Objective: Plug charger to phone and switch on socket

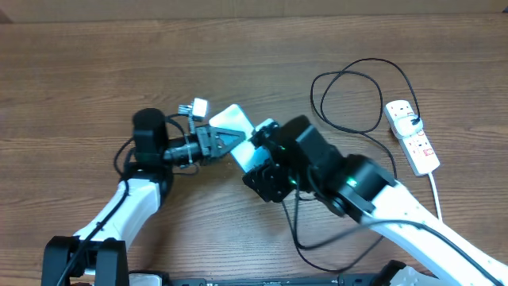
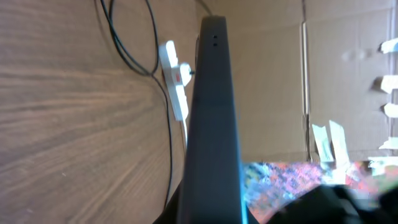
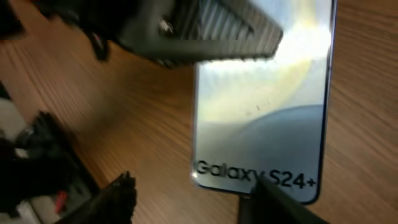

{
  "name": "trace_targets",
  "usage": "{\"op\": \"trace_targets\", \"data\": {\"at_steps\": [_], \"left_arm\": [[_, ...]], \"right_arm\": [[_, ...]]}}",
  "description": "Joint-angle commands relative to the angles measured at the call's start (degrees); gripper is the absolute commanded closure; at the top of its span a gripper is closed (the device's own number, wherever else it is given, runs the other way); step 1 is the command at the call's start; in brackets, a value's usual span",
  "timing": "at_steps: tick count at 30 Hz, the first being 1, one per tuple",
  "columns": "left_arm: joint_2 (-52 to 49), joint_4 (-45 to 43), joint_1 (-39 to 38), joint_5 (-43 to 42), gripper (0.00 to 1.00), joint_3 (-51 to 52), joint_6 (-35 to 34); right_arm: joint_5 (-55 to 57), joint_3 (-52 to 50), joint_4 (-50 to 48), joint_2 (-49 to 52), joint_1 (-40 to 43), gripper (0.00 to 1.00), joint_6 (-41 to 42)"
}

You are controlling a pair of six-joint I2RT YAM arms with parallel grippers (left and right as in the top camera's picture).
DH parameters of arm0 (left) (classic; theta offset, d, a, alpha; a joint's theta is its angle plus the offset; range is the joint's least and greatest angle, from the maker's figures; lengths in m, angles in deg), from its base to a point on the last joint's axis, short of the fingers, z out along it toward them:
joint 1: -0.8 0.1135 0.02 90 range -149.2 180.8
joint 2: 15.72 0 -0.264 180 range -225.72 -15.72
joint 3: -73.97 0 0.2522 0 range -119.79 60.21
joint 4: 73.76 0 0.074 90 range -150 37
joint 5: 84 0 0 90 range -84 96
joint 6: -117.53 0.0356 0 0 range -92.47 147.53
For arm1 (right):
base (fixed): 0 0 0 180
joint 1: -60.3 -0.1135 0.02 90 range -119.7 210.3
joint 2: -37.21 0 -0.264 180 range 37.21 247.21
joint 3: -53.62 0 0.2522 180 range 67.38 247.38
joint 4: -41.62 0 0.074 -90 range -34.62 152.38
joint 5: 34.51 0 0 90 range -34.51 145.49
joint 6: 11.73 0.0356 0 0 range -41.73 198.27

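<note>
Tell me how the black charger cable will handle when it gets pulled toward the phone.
The charger is probably floppy: its thin cable lies in loose loops on the table. It looks light, so it should drag easily. Its plug seems seated in the socket, so a hard pull may shift that strip.

One phone (image 1: pixel 236 121), one charger (image 1: pixel 313 94), one socket (image 1: pixel 414 139); two grippers: left gripper (image 1: pixel 228 141), right gripper (image 1: pixel 262 164).

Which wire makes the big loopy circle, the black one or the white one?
The thin black charger: it curls in a wide loop beside the white socket. The socket's thick white cord runs nearly straight off its end.
</note>
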Motion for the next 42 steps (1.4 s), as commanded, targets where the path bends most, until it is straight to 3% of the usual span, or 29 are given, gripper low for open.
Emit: {"op": "trace_targets", "data": {"at_steps": [1,4,7,12,16,23,37,42], "left_arm": [[0.02,-0.15,-2.36,2.03,0.96,-2.12,-1.14],[0.02,5.07,-4.33,1.86,0.96,-6.08,2.80],[0.00,22.16,-5.22,4.37,0.96,-13.49,14.56],[-1.57,59.49,-5.22,26.08,0.96,-28.70,38.53],[-5.01,70.44,-5.18,29.27,0.96,-33.79,49.44],[-15.15,70.79,-5.18,18.05,0.96,-34.25,61.88],[-29.59,64.17,-4.83,20.76,0.95,-34.25,61.61],[-30.60,63.45,-3.89,24.26,0.87,-34.25,60.72]], "right_arm": [[0.09,2.08,2.49,-4.74,-0.20,0.30,-0.20],[0.72,2.08,6.05,-8.20,-0.20,0.25,-0.20],[1.49,2.08,9.84,-11.78,-0.20,0.24,-0.17],[1.77,2.08,14.45,-16.31,-0.20,0.20,-0.20],[3.21,2.08,14.93,-17.20,-0.20,0.18,-0.17],[3.17,2.08,15.19,-16.76,-0.22,0.17,-0.15],[3.17,2.03,16.94,-16.74,-0.22,0.05,-0.15],[3.17,2.03,17.14,-16.68,-0.22,0.00,-0.15]]}}
